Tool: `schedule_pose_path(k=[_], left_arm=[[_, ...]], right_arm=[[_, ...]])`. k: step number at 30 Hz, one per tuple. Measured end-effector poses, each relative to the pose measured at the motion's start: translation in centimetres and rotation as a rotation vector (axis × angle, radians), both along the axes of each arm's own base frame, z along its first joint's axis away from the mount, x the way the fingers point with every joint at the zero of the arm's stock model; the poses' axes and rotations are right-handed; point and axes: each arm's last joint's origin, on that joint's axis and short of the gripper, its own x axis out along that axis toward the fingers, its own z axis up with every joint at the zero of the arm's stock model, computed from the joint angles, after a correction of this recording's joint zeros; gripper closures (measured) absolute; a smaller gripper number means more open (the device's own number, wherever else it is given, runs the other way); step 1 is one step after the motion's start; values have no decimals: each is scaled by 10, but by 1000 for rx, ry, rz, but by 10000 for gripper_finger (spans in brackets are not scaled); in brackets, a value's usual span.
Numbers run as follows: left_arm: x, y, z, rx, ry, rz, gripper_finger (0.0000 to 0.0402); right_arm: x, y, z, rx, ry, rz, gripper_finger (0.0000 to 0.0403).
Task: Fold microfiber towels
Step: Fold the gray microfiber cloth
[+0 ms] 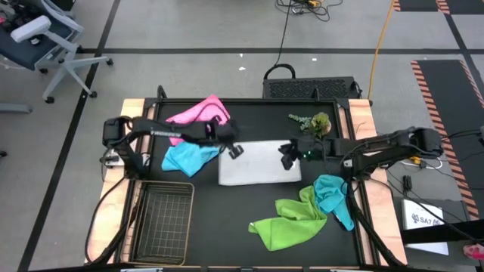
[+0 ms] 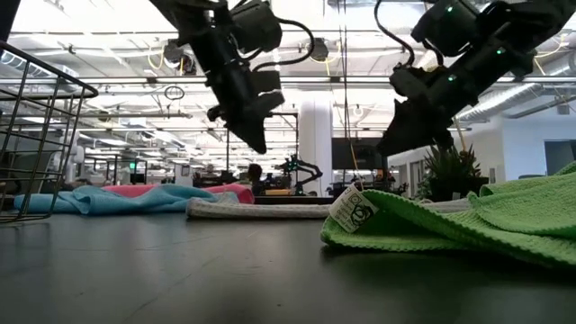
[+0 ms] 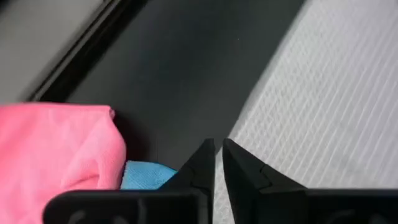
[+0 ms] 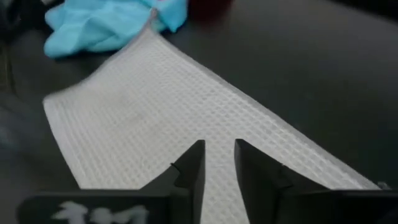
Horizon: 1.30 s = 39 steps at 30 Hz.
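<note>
A pale grey-white towel (image 1: 257, 165) lies flat as a rectangle at the table's middle. My left gripper (image 1: 236, 151) hangs over its left end, fingertips (image 3: 219, 148) a narrow slit apart with nothing between them. My right gripper (image 1: 287, 159) hangs over its right part, open (image 4: 219, 149) and empty. In the low view both grippers (image 2: 256, 144) (image 2: 387, 148) stand clear above the towel (image 2: 261, 209). A pink towel (image 1: 198, 115) and a light blue towel (image 1: 187, 157) lie crumpled at the left. A lime green towel (image 1: 291, 223) and a teal towel (image 1: 333, 198) lie crumpled at the near right.
A wire mesh basket (image 1: 162, 219) stands at the near left corner. A small potted plant (image 1: 318, 122) stands at the far right, just behind my right arm. Bare black tabletop (image 1: 227, 211) lies between the basket and the green towel.
</note>
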Motion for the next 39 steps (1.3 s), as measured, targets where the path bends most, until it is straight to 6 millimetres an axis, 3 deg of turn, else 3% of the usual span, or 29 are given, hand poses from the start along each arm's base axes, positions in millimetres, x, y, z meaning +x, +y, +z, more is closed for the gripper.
schedule_pose_path(k=[5,10,17,20,23,27,39], left_arm=[[-9,19,28,-202,9,58,354],[-10,23,42,-219,-19,100,353],[-15,17,35,-276,26,151,353],[-19,17,24,-296,54,189,353],[-24,20,16,-318,71,223,353],[-30,25,8,-345,92,241,352],[-29,30,11,-364,71,243,352]], right_arm=[[-6,-23,22,261,-56,33,281],[-8,-41,53,290,-39,60,274],[-22,-49,100,260,180,6,281],[-32,-48,108,263,284,-65,280],[-35,-47,102,282,324,-99,276],[-36,-46,79,313,347,-112,265],[-41,-43,19,356,309,-145,228]])
